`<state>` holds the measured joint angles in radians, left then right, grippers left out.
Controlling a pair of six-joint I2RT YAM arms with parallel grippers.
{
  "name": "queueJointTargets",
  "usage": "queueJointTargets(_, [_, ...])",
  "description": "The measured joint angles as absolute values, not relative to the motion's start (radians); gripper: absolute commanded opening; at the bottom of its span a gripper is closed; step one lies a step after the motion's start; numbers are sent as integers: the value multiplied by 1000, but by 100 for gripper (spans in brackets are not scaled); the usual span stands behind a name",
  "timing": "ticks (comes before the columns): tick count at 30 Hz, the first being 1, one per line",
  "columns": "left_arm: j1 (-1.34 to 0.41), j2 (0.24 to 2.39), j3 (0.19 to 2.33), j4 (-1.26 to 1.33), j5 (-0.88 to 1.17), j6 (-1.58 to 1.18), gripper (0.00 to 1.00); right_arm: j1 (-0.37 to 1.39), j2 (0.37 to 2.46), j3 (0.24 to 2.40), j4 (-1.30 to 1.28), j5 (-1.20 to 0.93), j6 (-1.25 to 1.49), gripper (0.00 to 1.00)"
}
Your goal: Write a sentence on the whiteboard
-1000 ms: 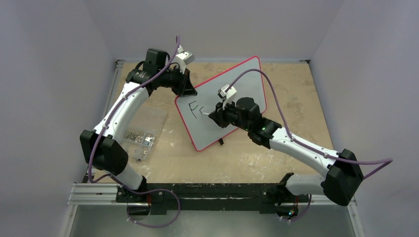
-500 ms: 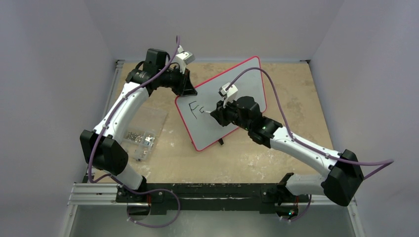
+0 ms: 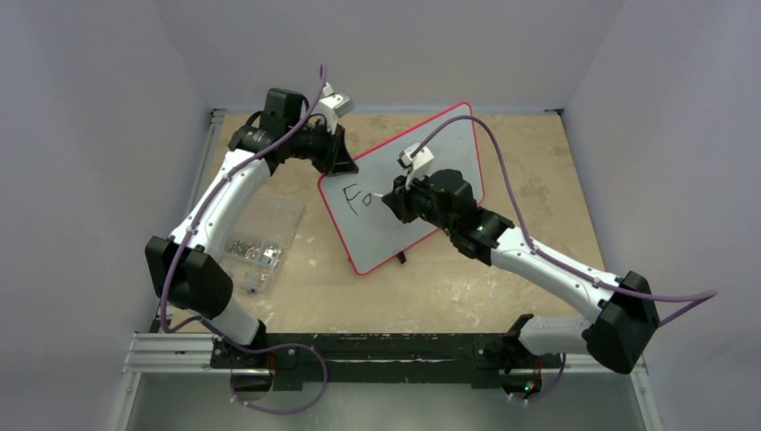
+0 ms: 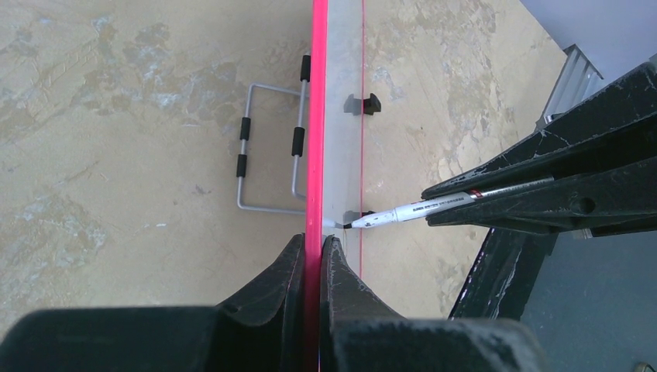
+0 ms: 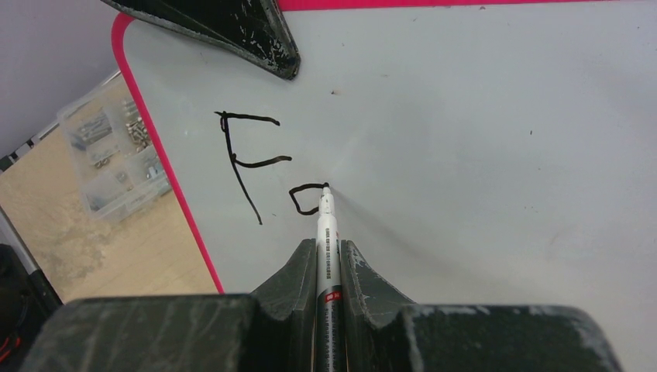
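Since the earlier frame the marker has been carried upward, nearly closing the second letter. It is clenched in the right gripper. The whiteboard, propped on the table, is pinched at its rim by the left gripper. Excess pressure could tip it. Its wire stand is shown only by the left wrist view.

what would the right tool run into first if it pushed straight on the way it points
The whiteboard: the marker clamped in the right tool has its tip on the board's face at the second letter, so nothing lies between.
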<state>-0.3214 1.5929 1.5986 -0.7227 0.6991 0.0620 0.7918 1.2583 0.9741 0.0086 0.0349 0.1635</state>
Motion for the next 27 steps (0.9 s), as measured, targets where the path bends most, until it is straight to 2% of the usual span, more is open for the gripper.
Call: queueJointTargets(27, [-321, 1593, 1599, -723, 696, 53, 0, 791, 1237, 915, 20, 36, 165, 0])
